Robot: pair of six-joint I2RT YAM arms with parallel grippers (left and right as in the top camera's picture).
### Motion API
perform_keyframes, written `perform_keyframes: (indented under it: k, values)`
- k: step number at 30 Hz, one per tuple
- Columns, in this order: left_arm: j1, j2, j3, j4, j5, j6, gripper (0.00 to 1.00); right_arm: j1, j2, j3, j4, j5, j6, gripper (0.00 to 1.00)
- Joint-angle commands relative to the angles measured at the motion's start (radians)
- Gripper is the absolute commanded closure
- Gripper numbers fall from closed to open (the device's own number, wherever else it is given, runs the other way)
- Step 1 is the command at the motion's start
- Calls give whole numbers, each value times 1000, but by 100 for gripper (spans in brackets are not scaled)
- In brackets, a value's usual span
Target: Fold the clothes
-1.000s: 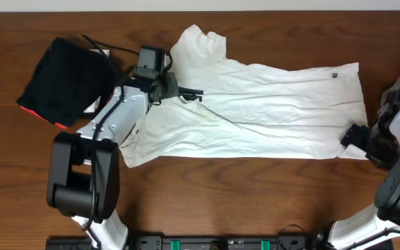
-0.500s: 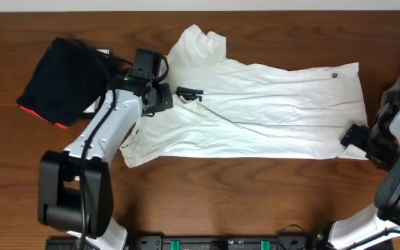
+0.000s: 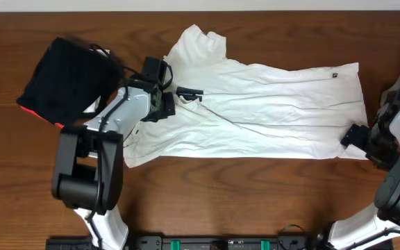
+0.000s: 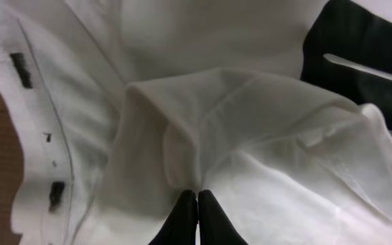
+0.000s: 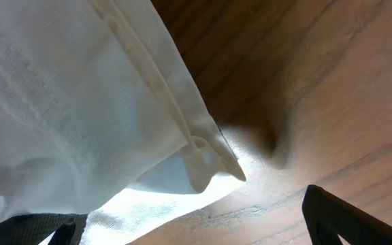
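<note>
Broadly, a dark brown wooden table [image 3: 255,201] fills the overhead view, with a pale strip along its far edge and a black rail cut off at the near edge. The white T-shirt [image 3: 276,111] lies spread across the middle of the table, lengthwise from left to right. It is wrinkled, with one part bunched up toward the far edge. To its left, near but apart from it, sits a folded black garment [image 3: 64,80] with a red-orange edge showing at its lower corner.

The left arm covers part of the shirt's left end, so the cloth under it cannot be made out. The right arm is cut off by the frame.

The left gripper [image 4: 197,207] is closed, its tips pressed together on a raised fold of the shirt; the wrist view shows this pinch and the dark print beyond it. The right gripper [image 5: 203,221] stands wide open at the shirt's near right corner. Its wrist view shows the hemmed corner lying between the spread fingers [image 5: 339,211], the cloth touching the left one.
</note>
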Motion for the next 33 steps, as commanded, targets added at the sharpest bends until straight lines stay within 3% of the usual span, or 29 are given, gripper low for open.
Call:
perform_keyframes:
  k: [1,17,25,33]
  values:
    - [2,25,-6,11,-16,9,94,12,83,-55,19,-42,5,1]
    - [3,45,-6,159,-68,10,94,12,83,-55,19,-42,5,1]
    - [3,45,-1,253,-218,10,87,12,83,-55,19,-42,5,1]
    - [-10,-47,55,192,-185,9,83,12,83,-55,19,-42,5,1]
